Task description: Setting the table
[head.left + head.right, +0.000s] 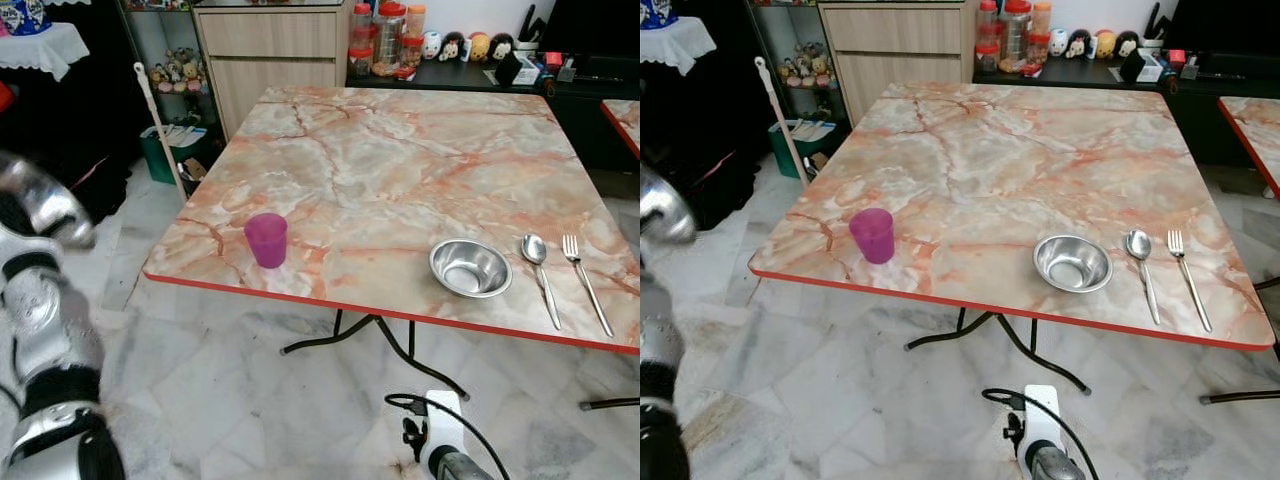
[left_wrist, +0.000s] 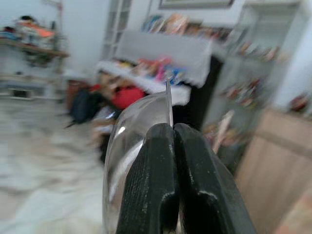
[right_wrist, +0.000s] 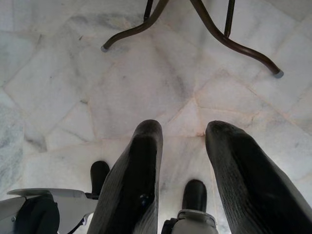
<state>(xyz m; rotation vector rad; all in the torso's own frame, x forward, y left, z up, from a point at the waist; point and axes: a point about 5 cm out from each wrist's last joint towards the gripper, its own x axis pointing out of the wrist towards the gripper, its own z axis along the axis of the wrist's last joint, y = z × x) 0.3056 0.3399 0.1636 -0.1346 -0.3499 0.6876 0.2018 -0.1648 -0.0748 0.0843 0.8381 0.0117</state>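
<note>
On my far left the left gripper [image 2: 173, 146] is raised beside the table's left edge, blurred in the head views; through its wrist camera I see the two black fingers [image 2: 148, 185] pressed together, clamped on the thin rim of a shiny metal bowl [image 2: 131, 141], whose curved wall bulges to one side of them. Behind it the room is blurred, with shelves and a white cloth. Moving right, I have the square marble-patterned table with a red edge [image 1: 400, 160] filling the middle of the head views. A translucent purple plastic cup [image 1: 266, 239] stands upright near its near-left corner, well apart from the rest of the setting. Further right, close to the near edge, sits a round stainless steel bowl [image 1: 470, 267], upright. Just beside it on the right lies a metal spoon [image 1: 540, 275], its bowl end pointing far and its handle toward the near edge, and just right of that a metal fork [image 1: 585, 280] lies roughly parallel, tines far. Low down below the table's near edge, the right gripper [image 3: 183, 165] hangs over the white marble floor [image 3: 146, 87]; its black fingers [image 3: 131, 175] stand clearly apart, holding nothing, with the table's dark metal legs [image 3: 229, 39] beyond them.
</note>
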